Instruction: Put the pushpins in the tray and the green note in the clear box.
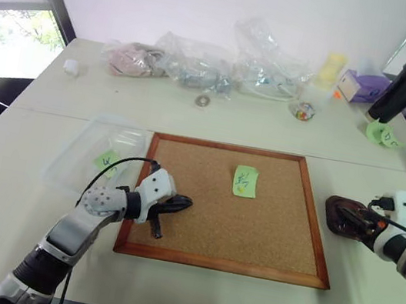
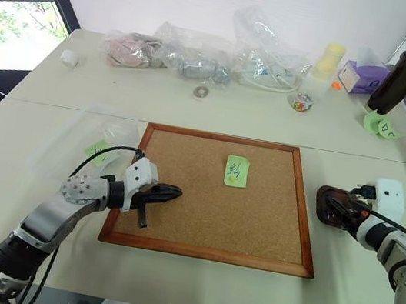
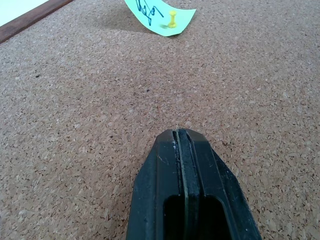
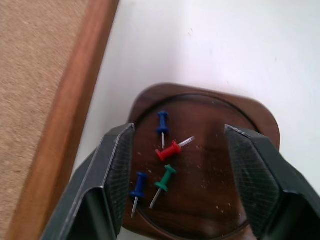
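The dark brown tray (image 4: 260, 112) sits on the table to the right of the cork board (image 1: 198, 229). Several pushpins lie in it: a red one (image 4: 170, 150), two blue ones (image 4: 163, 122) and a green one (image 4: 166, 177). My right gripper (image 4: 177, 131) hangs open just above the tray with nothing between its fingers. To the left of the board, the green note (image 1: 106, 159) lies inside the clear box (image 1: 77, 158). My left gripper (image 1: 185, 202) is shut and empty, low over the board's left part.
Another green note (image 1: 245, 181) with a dark scribble is pinned mid-board by a yellow pin (image 3: 171, 20). At the table's back are wrinkly plastic bags (image 1: 202, 66), a purple box (image 1: 362, 87), a black tumbler (image 1: 404, 88) and round green papers (image 1: 384, 134).
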